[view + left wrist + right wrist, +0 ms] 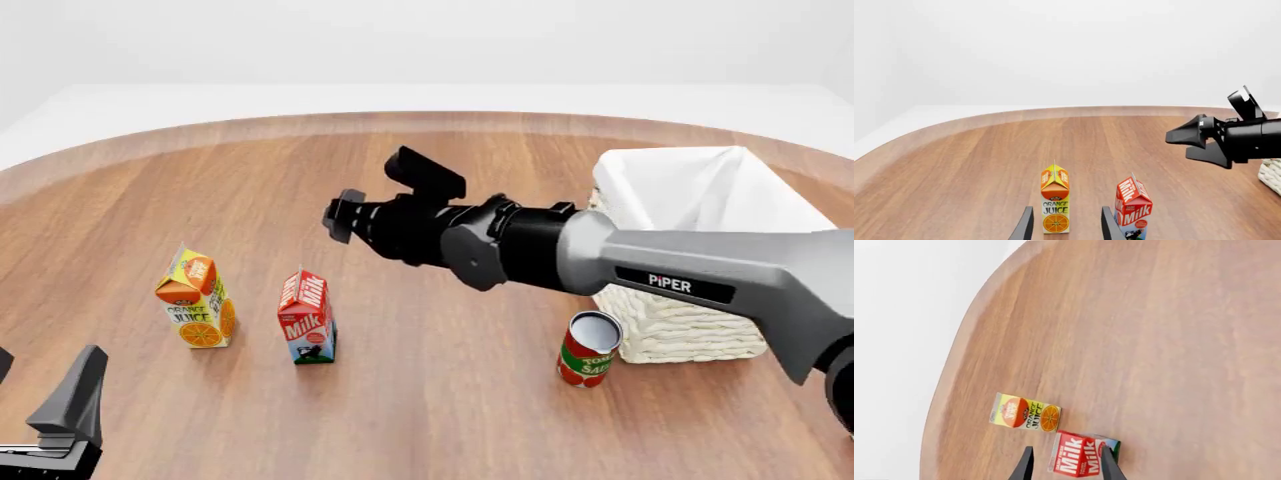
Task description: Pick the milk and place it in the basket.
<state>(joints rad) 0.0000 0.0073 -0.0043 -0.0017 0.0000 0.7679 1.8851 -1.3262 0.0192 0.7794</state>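
Observation:
The milk point(307, 318) stands upright on the wooden table, red on top and blue-and-white below, just right of the juice carton. In the right wrist view the milk point(1082, 460) lies between the open fingers of my right gripper point(1067, 467), which hovers above it without touching. In the front view the right gripper point(339, 215) hangs up and behind the carton. My left gripper point(38, 388) is open and empty at the near left edge. The basket point(667, 330), white wicker with a cloth lining, stands at the right. The left wrist view also shows the milk point(1133, 207).
An orange-and-yellow juice carton point(198, 300) stands left of the milk. A red tomato sauce can point(589, 348) stands in front of the basket's near corner. The right arm point(641, 260) stretches across the table's middle from the right.

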